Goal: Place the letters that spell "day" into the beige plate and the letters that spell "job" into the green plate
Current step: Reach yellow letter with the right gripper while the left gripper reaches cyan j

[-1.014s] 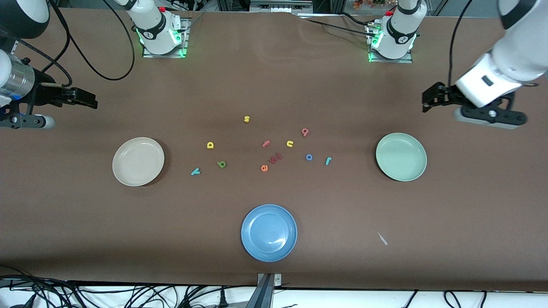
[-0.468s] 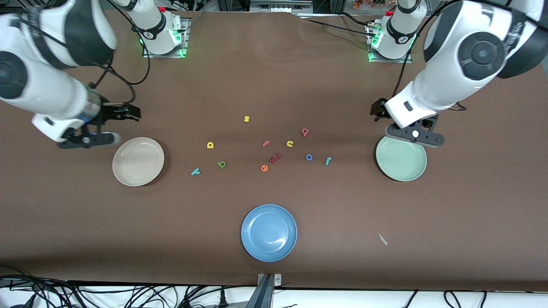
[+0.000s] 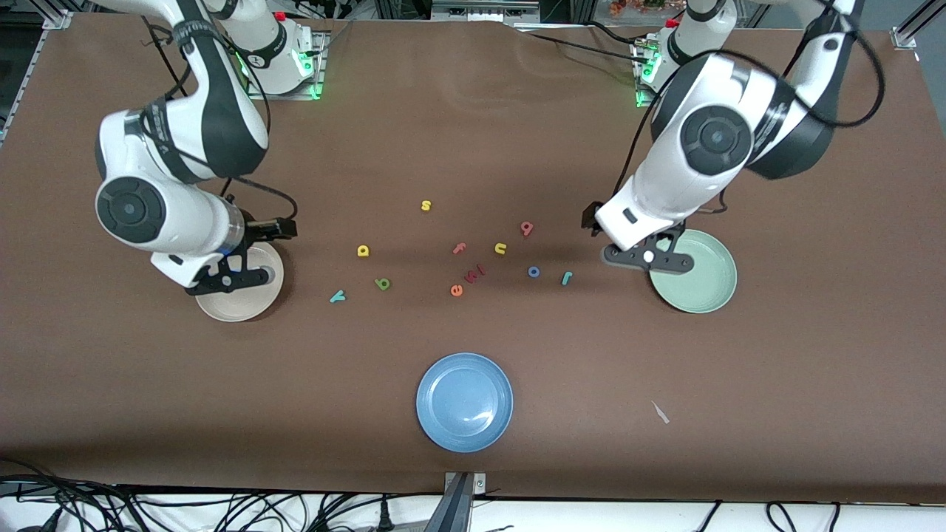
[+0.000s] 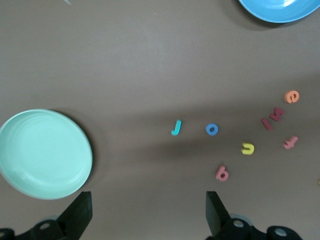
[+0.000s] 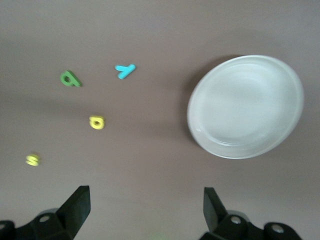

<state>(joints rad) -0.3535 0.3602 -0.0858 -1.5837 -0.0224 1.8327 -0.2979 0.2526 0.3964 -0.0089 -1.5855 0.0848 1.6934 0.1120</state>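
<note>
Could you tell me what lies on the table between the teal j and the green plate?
Nothing: the stretch between the teal j and the green plate is bare brown table, shown plainly in the left wrist view.

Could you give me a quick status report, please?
Left gripper open, empty, beside green plate. Right gripper open, empty, by beige plate. No letters plated. Nothing blocking.

The right arm covers part of the beige plate (image 3: 244,307). The left arm hides the green plate's (image 3: 702,284) edge. The blue plate (image 4: 280,10) is cut off in the left wrist view.
</note>
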